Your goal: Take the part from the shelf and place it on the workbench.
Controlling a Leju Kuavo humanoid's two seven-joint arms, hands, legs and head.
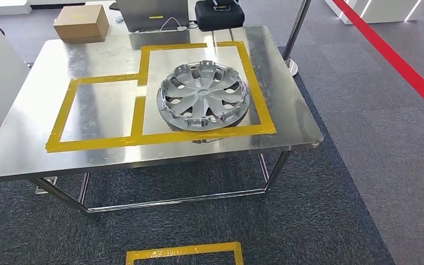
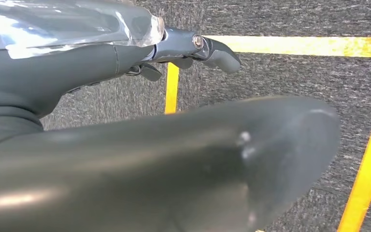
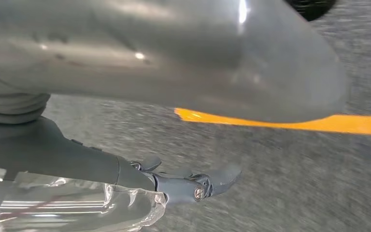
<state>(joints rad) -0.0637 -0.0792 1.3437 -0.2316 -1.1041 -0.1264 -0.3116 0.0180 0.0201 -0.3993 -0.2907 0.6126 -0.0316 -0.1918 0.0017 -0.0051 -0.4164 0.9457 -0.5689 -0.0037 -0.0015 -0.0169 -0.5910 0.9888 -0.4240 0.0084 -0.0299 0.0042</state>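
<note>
1. Part [image 1: 203, 95]: a grey hubcap, lying flat on the bench [image 1: 44, 149], inside the larger of two yellow tape squares [image 1: 259, 99]. It sits toward the front right of that square, its near rim just short of the front tape line.

2. Step in hand, as I judge it: the placing looks done. The part rests on the bench with nothing touching it, so what remains is only to stand clear.

3. Left hand [image 2: 125, 159]: seen in its wrist view over grey carpet crossed by yellow floor tape. It holds nothing. The thick thumb and a darker finger [image 2: 217, 53] are extended and apart.

4. Right hand [image 3: 174, 63]: seen in its wrist view over the same sort of carpet with a yellow strip. It too holds nothing, and thumb and a dark finger [image 3: 212, 181] lie apart. The picture is blurred.

5. Next move, by my judgement: little is called for. If another part is to be fetched, the robot must turn to the shelf; the smaller tape square [image 1: 102, 107] is free to receive something.

6. Around: a cardboard box [image 1: 81, 23] and a black bag [image 1: 219, 14] stand behind the bench, and a yellow tape outline [image 1: 185, 253] marks the floor in front.
</note>
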